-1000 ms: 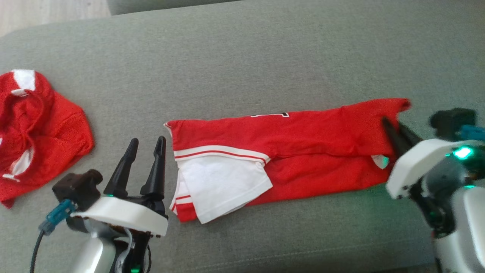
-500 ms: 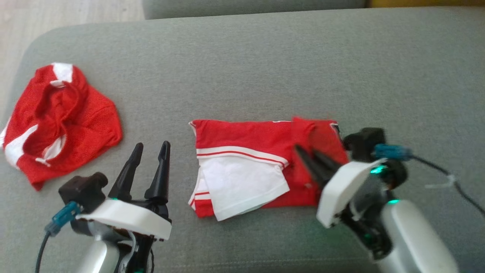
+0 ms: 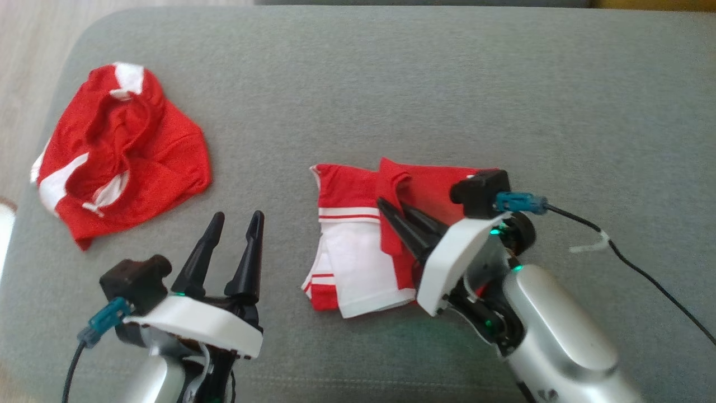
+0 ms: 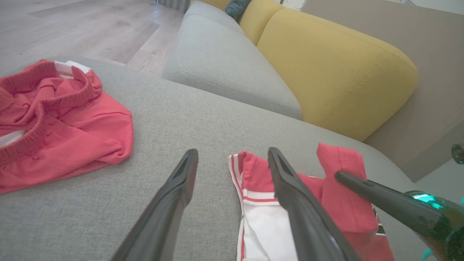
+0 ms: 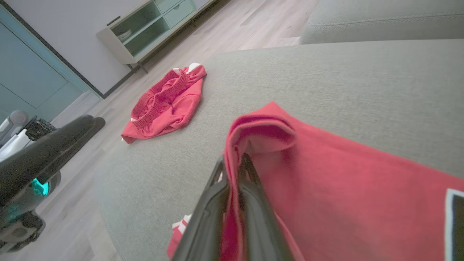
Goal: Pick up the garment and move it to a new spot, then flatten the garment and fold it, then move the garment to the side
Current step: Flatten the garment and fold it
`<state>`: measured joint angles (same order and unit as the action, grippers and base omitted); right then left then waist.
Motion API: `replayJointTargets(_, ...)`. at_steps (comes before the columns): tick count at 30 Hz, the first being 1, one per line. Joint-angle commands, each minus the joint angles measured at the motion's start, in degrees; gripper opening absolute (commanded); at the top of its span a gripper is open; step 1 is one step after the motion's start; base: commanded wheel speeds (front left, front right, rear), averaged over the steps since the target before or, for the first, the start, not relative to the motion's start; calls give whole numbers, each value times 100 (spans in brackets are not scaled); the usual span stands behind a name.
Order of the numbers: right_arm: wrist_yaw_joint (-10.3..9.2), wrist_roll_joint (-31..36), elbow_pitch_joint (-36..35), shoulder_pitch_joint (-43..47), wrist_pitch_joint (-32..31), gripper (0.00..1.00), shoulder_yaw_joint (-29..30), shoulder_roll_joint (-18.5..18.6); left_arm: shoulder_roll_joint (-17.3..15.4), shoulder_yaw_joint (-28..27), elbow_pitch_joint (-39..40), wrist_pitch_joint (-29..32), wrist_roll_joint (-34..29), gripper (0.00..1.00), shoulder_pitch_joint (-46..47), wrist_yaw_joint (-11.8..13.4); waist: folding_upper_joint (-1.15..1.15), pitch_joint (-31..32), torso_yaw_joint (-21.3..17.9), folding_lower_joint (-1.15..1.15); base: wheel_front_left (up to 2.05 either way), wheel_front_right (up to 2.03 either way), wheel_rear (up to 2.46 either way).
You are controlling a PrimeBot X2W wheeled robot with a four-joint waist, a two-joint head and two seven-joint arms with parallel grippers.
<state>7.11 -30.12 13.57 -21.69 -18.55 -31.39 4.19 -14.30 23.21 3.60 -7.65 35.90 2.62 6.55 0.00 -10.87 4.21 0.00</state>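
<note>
Close to the near edge of the grey cushion (image 3: 391, 84), at its left part, is my left pincer (image 3: 238, 214). Its two dark fingers are spread wide and there is nothing between them. The garment (image 3: 363, 246) lies just beside it, to the right.

A little further in, also not far from the near edge, is my right pincer (image 3: 392, 203). Its fingers are pressed almost together, and they pinch a red edge of the garment. In the right wrist view this pinched cloth stands up as a small rounded fold above the fingertips. A black cable (image 3: 643, 268) runs from this wrist toward the right edge.

The garment is red with a white panel and thin red stripes. It rests around the middle of the cushion. A red layer is laid over the right part, and the white panel is uncovered on the left.

Near the far left corner lies a second red garment (image 3: 126, 151), crumpled and well apart from the first one.

Beyond the left edge I see a wooden floor (image 3: 28, 33), and in the left wrist view a yellow backrest (image 4: 337, 72) behind.
</note>
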Motion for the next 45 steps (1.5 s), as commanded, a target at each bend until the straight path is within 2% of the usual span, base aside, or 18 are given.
replayJointTargets(1,37,-78,-131,-228,96,0,-148,-128,-63,-200,159,-52,-1,100,256,-21,0,-38,75,0,0,0,0)
replayJointTargets(12,37,-759,896,-844,682,0,-749,-130,-20,-135,62,-93,13,100,336,-42,0,-96,285,0,0,0,0)
replayJointTargets(13,37,-813,977,-888,738,18,-811,-131,-17,-131,55,-95,14,100,340,-41,0,-92,289,0,0,0,0)
replayJointTargets(14,37,-869,1048,-931,793,45,-876,-131,-15,-126,47,-97,14,100,339,-37,0,-89,291,0,0,0,0)
replayJointTargets(15,37,-929,1101,-975,853,100,-946,-131,-14,-122,40,-98,16,100,339,-35,0,-90,291,0,0,0,0)
replayJointTargets(22,37,-1193,1308,-1269,1271,100,-1196,-131,-31,-122,24,-114,34,100,326,-21,0,-83,221,0,0,0,0)
replayJointTargets(30,37,-910,1454,-1512,1809,100,-888,-131,-52,-132,71,-139,34,100,318,11,0,-92,77,0,0,0,0)
replayJointTargets(36,37,-96,1606,-1494,2247,100,-271,-131,-50,-148,93,-201,13,100,329,56,0,-76,-67,0,0,0,0)
replayJointTargets(45,37,1095,1269,-654,2876,100,1293,-131,54,-169,-70,-429,-190,100,372,258,0,131,-293,0,0,0,0)
